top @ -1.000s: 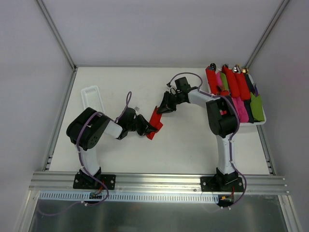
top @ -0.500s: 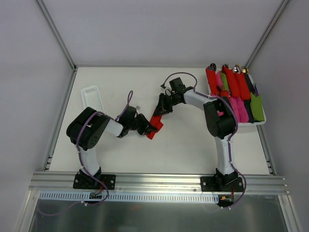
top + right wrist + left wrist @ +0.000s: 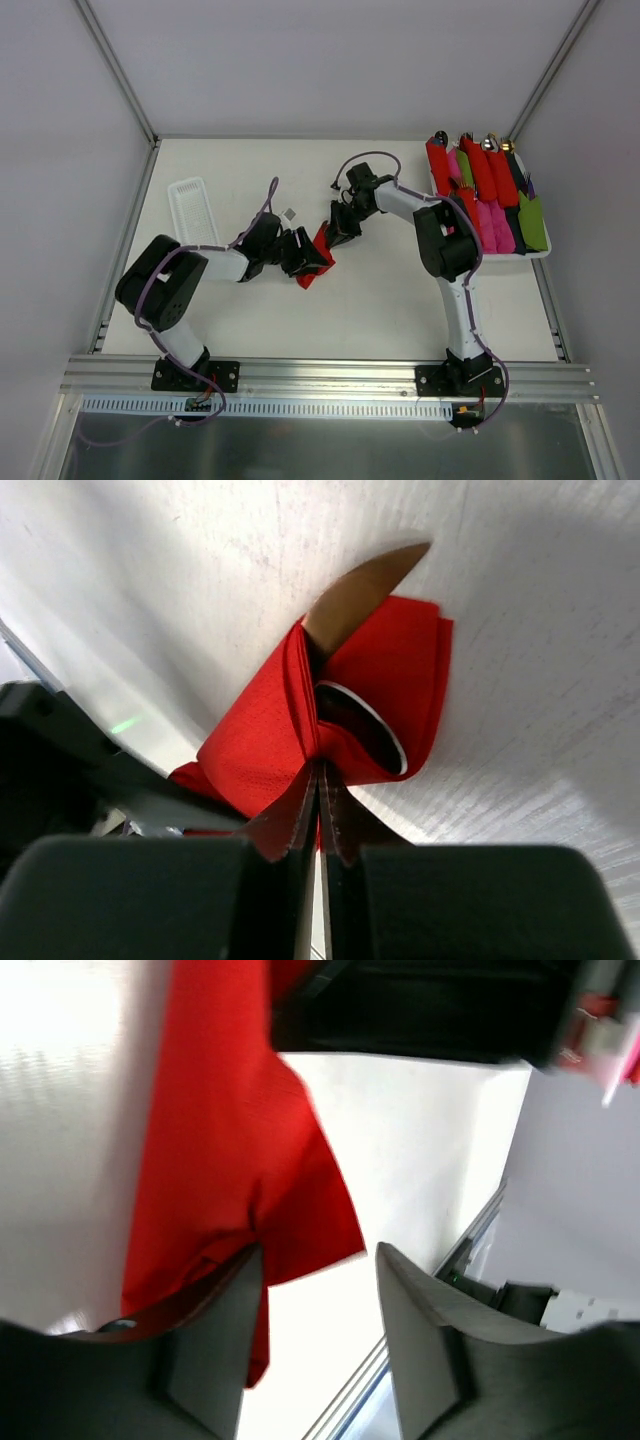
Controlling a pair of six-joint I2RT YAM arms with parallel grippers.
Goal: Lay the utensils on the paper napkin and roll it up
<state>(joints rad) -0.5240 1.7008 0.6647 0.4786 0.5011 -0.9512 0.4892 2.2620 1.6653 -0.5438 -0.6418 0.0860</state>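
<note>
Now: rolling the napkin [image 3: 400, 670] around the utensils [image 3: 365, 580].
Left gripper [image 3: 318, 1265]: fingers apart, holding nothing.
Right gripper [image 3: 320, 780]: fingers pinched on the napkin fold.
Next: probably the left regrips the loose edge.

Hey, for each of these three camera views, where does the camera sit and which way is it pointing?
Top external: fixed above and behind, looking down on the table; left arm and right arm show whole, bases at the bottom.
Left wrist: on the left arm, looking along its parted fingers at the red napkin.
Right wrist: on the right arm, looking past its fingers, shut on the napkin, at a utensil tip.
Shared: all three show the red napkin.
</note>
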